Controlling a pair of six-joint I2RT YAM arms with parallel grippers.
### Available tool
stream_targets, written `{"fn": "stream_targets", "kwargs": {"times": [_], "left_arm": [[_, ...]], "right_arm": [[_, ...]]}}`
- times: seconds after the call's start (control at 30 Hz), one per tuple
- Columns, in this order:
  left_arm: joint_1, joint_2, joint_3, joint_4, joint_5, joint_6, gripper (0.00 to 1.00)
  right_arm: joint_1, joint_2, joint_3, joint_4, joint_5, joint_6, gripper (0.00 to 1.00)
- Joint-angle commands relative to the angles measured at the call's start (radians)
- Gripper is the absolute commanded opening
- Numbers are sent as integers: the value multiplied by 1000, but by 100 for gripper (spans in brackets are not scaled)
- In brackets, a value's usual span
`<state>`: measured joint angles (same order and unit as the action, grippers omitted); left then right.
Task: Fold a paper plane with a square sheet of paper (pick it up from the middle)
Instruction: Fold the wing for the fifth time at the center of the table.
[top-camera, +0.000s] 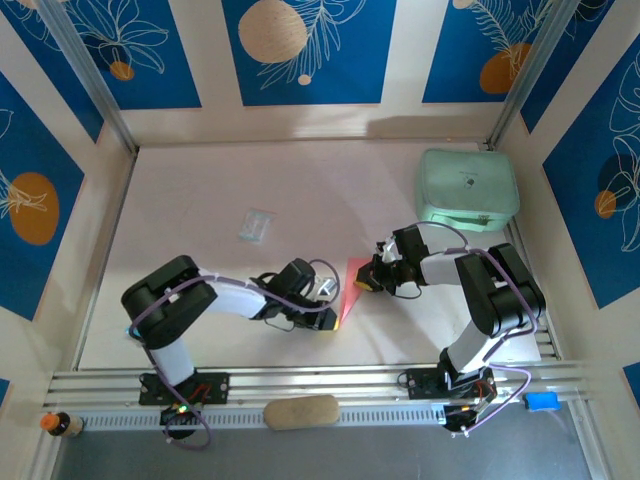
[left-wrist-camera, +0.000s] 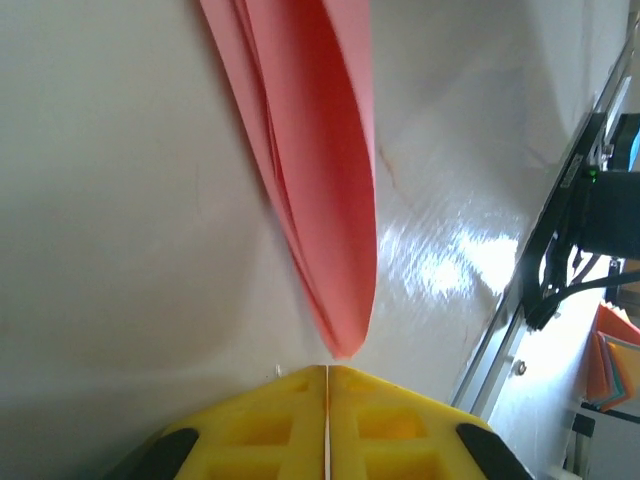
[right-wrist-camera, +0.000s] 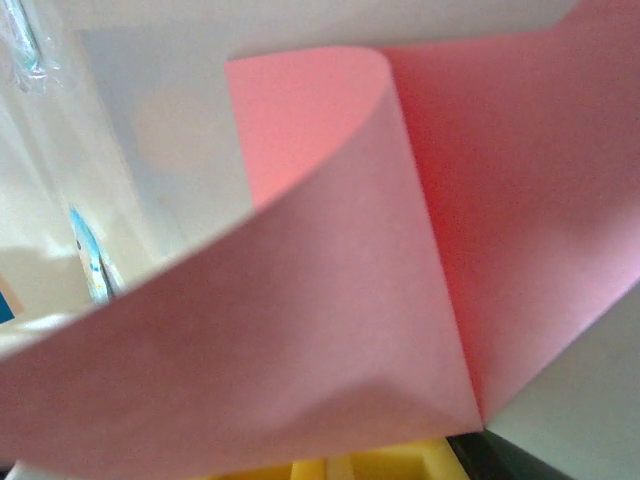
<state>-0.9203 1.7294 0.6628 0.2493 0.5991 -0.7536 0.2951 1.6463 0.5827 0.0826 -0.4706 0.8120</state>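
The salmon-pink sheet of paper (top-camera: 350, 283) is partly folded and lies between the two grippers near the table's middle front. In the left wrist view it is a narrow layered strip (left-wrist-camera: 320, 170) that tapers to a point just beyond my left gripper (left-wrist-camera: 328, 372). The yellow fingers (left-wrist-camera: 260, 420) are shut, and no paper is seen between them. In the right wrist view the paper (right-wrist-camera: 330, 300) curls up and over from my right gripper (right-wrist-camera: 340, 466), hiding most of its fingers; they look closed on the sheet's edge. From above, the left gripper (top-camera: 325, 302) and right gripper (top-camera: 368, 281) flank the paper.
A mint-green rounded case (top-camera: 466, 187) sits at the back right. A small clear plastic packet (top-camera: 256, 224) lies left of centre. A tan oblong pad (top-camera: 300, 411) rests on the front rail, with a small bottle (top-camera: 60, 424) at far left.
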Motion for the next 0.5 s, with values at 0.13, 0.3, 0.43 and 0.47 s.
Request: {"fn": "stream_targets", "kwargs": {"times": [0.13,0.3,0.43,0.47], "left_arm": [[-12,-120,18,-80,-67,-12,7],[-9,-52,158,-88,-52,0,4],[-6,48,267,-87,-29,10,4],[-6,76,287,-86,-25,9,3]], "right_arm": [[3,30,-17,-68,101,13,5],[4,29,-16,-70,100,12,5],[4,30,-14,-70,99,10,5],[5,31,-13,-73,99,9,5]]}}
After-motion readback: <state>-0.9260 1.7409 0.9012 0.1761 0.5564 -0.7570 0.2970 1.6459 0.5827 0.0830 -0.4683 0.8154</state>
